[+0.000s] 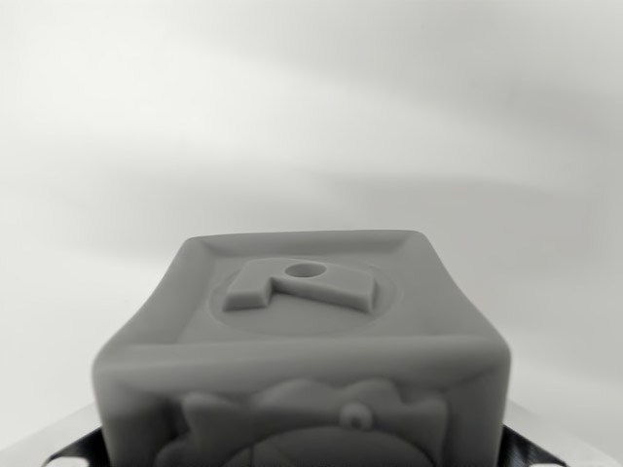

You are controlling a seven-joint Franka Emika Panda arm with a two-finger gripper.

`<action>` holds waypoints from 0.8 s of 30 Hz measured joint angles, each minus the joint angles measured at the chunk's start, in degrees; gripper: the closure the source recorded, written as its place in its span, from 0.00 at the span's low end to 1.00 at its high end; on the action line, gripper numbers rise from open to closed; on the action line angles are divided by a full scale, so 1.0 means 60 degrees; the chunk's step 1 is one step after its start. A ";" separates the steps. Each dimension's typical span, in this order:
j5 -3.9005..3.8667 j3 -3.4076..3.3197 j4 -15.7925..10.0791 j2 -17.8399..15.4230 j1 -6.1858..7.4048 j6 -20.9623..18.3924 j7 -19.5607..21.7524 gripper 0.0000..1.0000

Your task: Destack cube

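Observation:
A grey cube with raised relief shapes on its faces fills the lower middle of the wrist view, very close to the camera. Its top face carries an angular raised mark with a small round hole. Dark and metallic gripper parts show at the bottom corners on both sides of the cube. The fingertips themselves are hidden behind the cube, so I cannot tell whether they touch it. No second cube is visible.
A plain pale surface with soft shadows lies behind the cube and fills the rest of the view.

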 joint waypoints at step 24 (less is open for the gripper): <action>0.0010 0.0000 0.0293 0.1343 -0.0001 0.1018 0.0000 1.00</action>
